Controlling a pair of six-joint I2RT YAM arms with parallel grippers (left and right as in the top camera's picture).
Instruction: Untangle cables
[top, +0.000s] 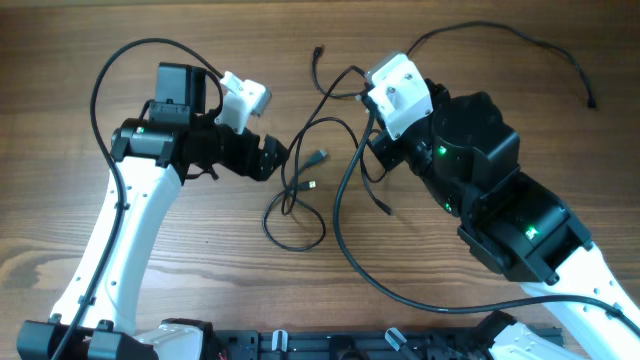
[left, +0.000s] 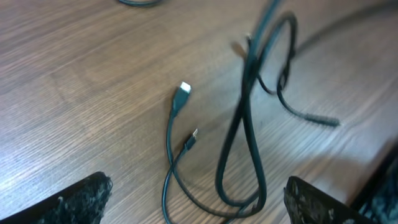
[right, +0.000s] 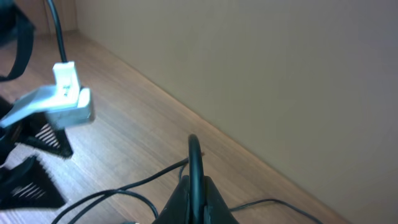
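Note:
Several thin black cables (top: 300, 195) lie tangled on the wooden table between the arms. Two plug tips (top: 320, 156) sit in the middle of the tangle. In the left wrist view a silvery plug (left: 184, 89) and a smaller plug (left: 194, 134) lie beside a raised cable loop (left: 249, 143). My left gripper (top: 272, 158) is open, with its fingers either side of the loop's low end (left: 199, 208). My right gripper (top: 376, 135) is shut on a black cable (right: 194, 155), which stands up between its closed fingers (right: 196, 196).
One more black cable (top: 500, 35) runs along the far right of the table (top: 200, 240) and ends in a plug (top: 592, 100). A long black cable (top: 345, 245) curves toward the near edge. The left arm's white camera mount (right: 68, 99) shows in the right wrist view, and a beige wall (right: 280, 74) is behind it.

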